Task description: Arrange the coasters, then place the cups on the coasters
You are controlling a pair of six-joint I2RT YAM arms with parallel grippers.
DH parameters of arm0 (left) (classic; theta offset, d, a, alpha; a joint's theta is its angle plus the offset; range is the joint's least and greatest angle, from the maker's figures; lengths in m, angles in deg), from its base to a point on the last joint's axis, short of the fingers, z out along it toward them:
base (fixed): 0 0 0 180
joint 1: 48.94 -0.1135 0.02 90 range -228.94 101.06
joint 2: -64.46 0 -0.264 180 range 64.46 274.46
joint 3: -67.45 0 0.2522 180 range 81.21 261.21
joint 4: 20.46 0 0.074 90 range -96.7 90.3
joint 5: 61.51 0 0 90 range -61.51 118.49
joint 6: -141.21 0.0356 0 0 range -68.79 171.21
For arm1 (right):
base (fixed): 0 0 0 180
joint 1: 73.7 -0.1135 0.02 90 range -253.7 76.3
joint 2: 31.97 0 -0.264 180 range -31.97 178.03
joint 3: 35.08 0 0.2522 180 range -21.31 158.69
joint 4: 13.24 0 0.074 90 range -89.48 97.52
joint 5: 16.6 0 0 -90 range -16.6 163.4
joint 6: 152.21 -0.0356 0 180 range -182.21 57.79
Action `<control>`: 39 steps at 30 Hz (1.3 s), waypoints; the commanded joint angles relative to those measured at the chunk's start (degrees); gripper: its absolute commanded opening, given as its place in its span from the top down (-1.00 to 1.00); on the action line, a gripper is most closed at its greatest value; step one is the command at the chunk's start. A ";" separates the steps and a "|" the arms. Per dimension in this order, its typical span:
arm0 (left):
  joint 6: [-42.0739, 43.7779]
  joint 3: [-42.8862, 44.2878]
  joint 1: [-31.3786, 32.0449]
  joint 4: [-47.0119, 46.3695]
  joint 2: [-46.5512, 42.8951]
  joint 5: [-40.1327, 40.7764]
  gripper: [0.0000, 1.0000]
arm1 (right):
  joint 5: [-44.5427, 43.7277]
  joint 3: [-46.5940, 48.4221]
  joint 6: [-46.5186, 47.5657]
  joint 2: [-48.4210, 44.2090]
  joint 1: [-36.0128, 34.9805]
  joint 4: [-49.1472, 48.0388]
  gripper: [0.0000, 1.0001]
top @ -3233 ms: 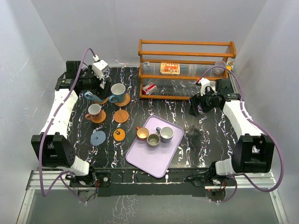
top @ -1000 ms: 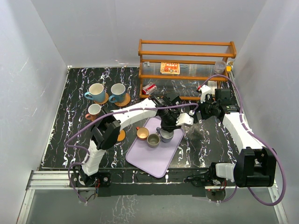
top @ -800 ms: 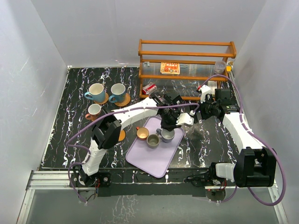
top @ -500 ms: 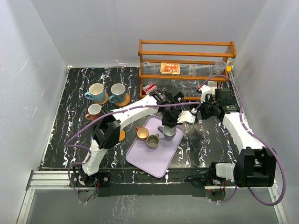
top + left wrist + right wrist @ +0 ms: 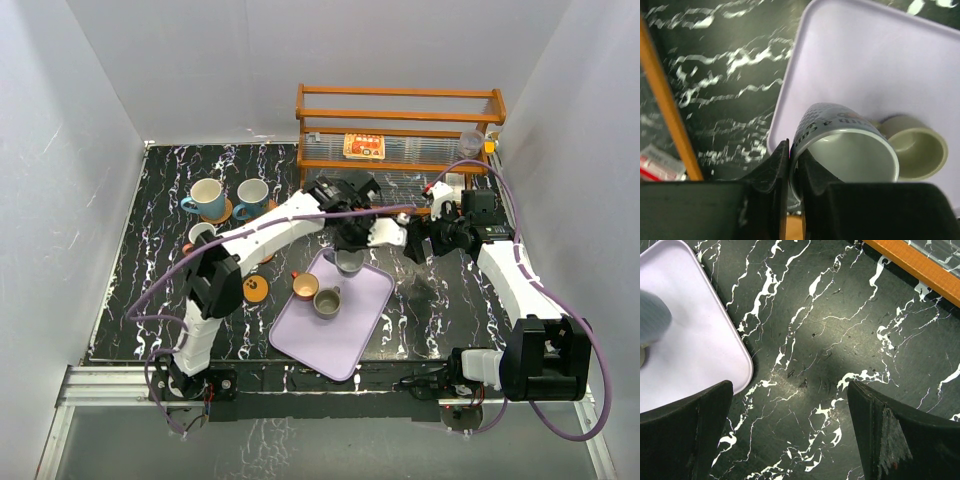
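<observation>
Centre of frame, over tray (image 5: 338, 342) | left gripper (image 5: 789, 151) clamped on mug (image 5: 850, 152) rim, mug just lifted clear | right gripper (image 5: 790, 427) fingers apart, empty | coaster (image 5: 255, 289) next.

Lilac rectangular plastic tray (image 5: 352, 335) sits angled on black white-veined marble table (image 5: 440, 310), orange wooden rack (image 5: 400, 92) at far edge, red-and-yellow square packet (image 5: 363, 146) on its shelf.

my left gripper (image 5: 350, 247) grips a grey cup (image 5: 349, 264) over the far edge of the tray (image 5: 340, 340), where a cup with orange inside (image 5: 305, 287) and an olive cup (image 5: 327, 301) stand. two blue cups (image 5: 207, 198) sit on coasters (image 5: 270, 214) near the tabletop's far left corner. my right gripper (image 5: 414, 246) hangs near the rack (image 5: 400, 92).
</observation>
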 commanded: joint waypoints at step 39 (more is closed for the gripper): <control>-21.93 -31.86 -36.83 -16.52 -22.09 6.08 1.00 | -0.03 0.12 -0.28 -0.63 0.81 -2.62 -0.97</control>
